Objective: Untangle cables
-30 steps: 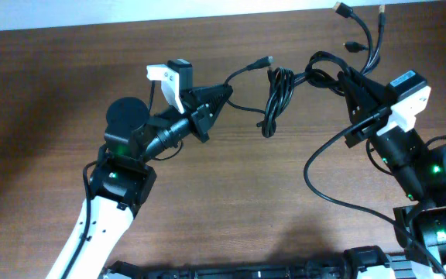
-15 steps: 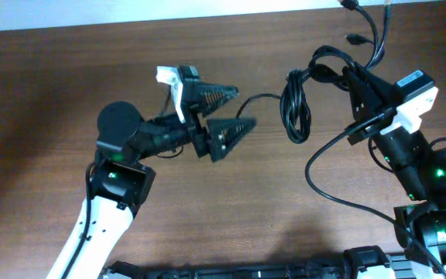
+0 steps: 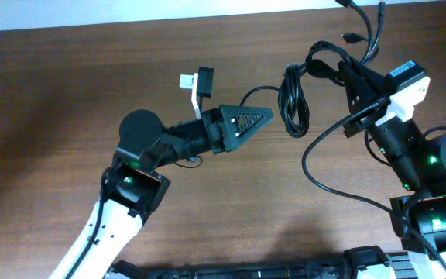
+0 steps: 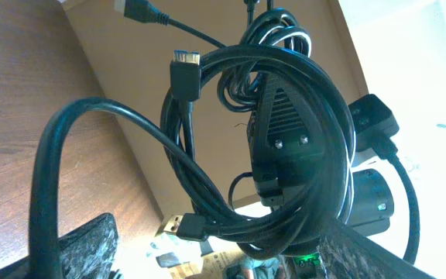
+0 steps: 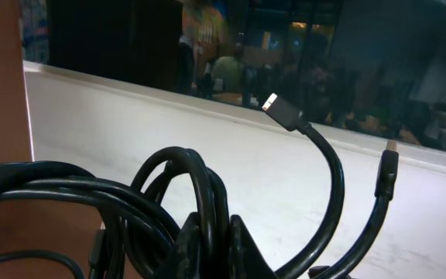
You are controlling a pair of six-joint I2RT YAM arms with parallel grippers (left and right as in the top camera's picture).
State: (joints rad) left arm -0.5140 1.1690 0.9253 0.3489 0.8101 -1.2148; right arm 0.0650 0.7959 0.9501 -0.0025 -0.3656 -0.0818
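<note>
- Currently the right claw (image 3: 348,76) is clamped on the thin black plug-ended cables (image 3: 293,105). The tangled hank sits just left of it, over the far right of the brown wooden tabletop (image 3: 68,93).
- Left claw (image 3: 258,120): fingers wide apart, tip just beside the hank, nothing gripped.
- My call: close on one outer loop only, then pull away slowly. Grabbing the whole bundle would likely tighten it.
- Containers: none in view.

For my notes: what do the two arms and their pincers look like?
Both arms are black with green lights; the left arm has a white lower link. The left pincer and right pincer have black triangular fingers and white camera brackets. A thick black wire loops off the right arm.
</note>
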